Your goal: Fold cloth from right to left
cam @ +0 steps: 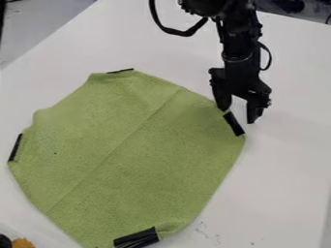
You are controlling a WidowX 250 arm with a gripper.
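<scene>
Gripper, black and two-fingered, hangs at the right-hand corner of a green cloth, its fingers parted with a wide gap and nothing held between them. The cloth lies spread on a white table, filling the left and middle of the view, with a faint crease slanting from its upper right to its lower left and a black strip at each of its four corners. The right strip sits just below the gap between the fingers, and looks like the natural place to pinch. To do this grasp well, the gripper should center over that strip, go down until the fingertips meet the table on either side of the cloth's edge, and close firmly enough to gather fabric as well as strip. A shallow pinch could slide off the thin edge; pressing too hard could drag or bunch the cloth. Once the corner is caught, a low lift and a smooth arc toward the left strip would probably lay the fold flat, with release best left until the corner is nearly down. As for pose, the black arm comes in from the top edge, right of center, and drops almost straight down, fingers pointing at the table. Whether either fingertip touches cloth or table cannot be told.
</scene>
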